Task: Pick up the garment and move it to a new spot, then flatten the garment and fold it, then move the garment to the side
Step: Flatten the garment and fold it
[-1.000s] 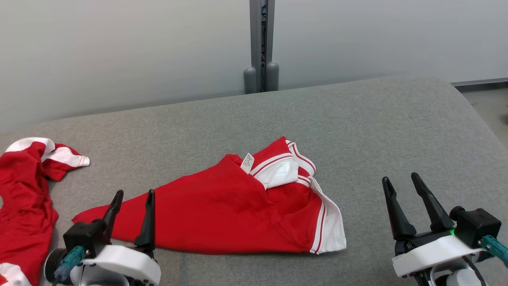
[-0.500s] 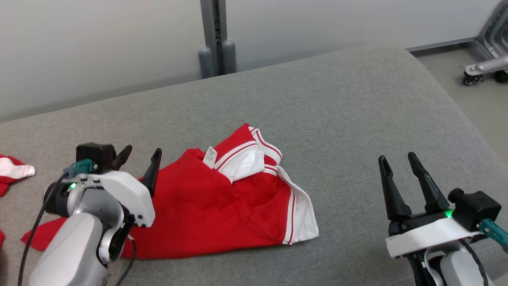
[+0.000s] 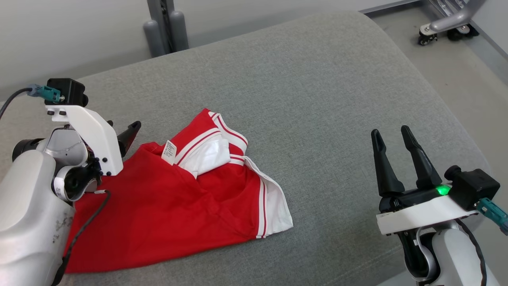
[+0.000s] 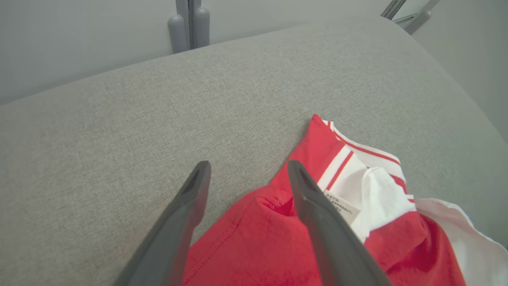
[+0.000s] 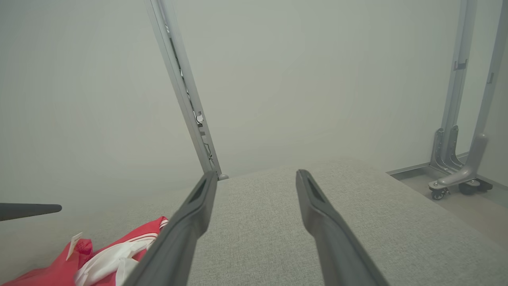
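The garment (image 3: 178, 206) is red with white, red-striped trim and a small white label. It lies crumpled on the grey padded surface (image 3: 317, 99), left of centre in the head view. My left gripper (image 3: 123, 126) hangs open over the garment's far left edge, close to the label. In the left wrist view the left gripper (image 4: 249, 166) has its fingers astride the red edge of the garment (image 4: 278, 246), with nothing held. My right gripper (image 3: 390, 132) stands open and apart, well to the right of the garment. The right wrist view shows the right gripper (image 5: 256, 174) open over bare padding, the garment (image 5: 59, 270) at its lower left.
A grey metal post (image 3: 162, 28) rises behind the surface, against the pale wall. Past the surface's rounded right edge is floor, with a wheeled metal frame (image 3: 448, 20) at the upper right. Bare padding stretches between the garment and my right gripper.
The head camera has swung right and down, shifting the whole picture left. My left arm has come down and reached forward over the garment's left edge. The right gripper has shifted a little to the right.
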Available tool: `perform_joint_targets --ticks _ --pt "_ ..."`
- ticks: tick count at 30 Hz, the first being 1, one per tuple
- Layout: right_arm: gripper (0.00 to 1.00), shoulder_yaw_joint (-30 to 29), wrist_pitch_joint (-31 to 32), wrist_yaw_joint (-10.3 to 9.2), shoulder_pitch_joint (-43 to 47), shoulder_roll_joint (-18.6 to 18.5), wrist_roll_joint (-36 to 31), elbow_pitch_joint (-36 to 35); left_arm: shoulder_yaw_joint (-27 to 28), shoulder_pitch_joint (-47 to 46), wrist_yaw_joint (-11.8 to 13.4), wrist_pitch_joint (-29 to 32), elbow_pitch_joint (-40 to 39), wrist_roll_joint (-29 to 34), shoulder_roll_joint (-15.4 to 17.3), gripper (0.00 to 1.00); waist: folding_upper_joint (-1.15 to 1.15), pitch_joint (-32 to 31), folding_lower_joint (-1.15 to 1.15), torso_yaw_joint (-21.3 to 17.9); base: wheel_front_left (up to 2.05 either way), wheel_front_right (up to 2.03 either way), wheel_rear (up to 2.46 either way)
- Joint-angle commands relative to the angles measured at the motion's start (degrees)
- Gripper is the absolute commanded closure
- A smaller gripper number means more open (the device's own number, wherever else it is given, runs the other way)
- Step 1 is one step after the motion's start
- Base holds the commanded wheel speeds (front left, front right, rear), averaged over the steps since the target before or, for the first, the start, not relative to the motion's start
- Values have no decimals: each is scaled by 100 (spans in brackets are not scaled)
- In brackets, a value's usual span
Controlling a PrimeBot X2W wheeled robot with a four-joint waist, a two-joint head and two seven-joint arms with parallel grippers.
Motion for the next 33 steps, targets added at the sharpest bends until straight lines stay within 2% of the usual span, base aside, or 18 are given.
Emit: perform_joint_targets --ticks 1,8,15,18,20,21,22,28,33 --pt "0 4 -19 14 -50 -17 22 -8 12 -80 -29 57 36 -58 41 0 0 115 0 -120 0 0 0" --pt "0 -68 -19 14 -124 48 37 10 -197 -334 -147 1054 326 -245 191 0 0 245 0 -332 0 0 0" --pt "0 -78 -19 14 -136 84 15 29 -380 -303 -212 1706 391 -427 271 0 0 280 0 -412 0 0 0" --pt "0 -101 -19 14 -121 99 17 26 -397 -297 -245 1770 302 -432 338 0 0 287 0 -410 0 0 0" --pt "0 -109 -19 14 -115 104 14 35 -393 -281 -240 1722 266 -429 334 50 0 284 0 -402 0 0 0" --pt "0 -108 -19 14 -113 107 13 41 -383 -269 -244 1704 250 -456 334 87 0 281 0 -398 0 0 0" --pt "0 -108 -19 14 -111 108 10 43 -361 -260 -250 1677 236 -486 333 100 0 277 0 -392 0 0 0" --pt "0 -131 -19 14 -64 109 -32 55 -353 -186 -287 1693 134 -696 261 100 0 187 0 -275 0 0 0" --pt "0 -142 -19 14 -16 33 -49 78 -347 -120 -313 1648 -82 -852 273 100 0 21 0 -14 0 0 0"
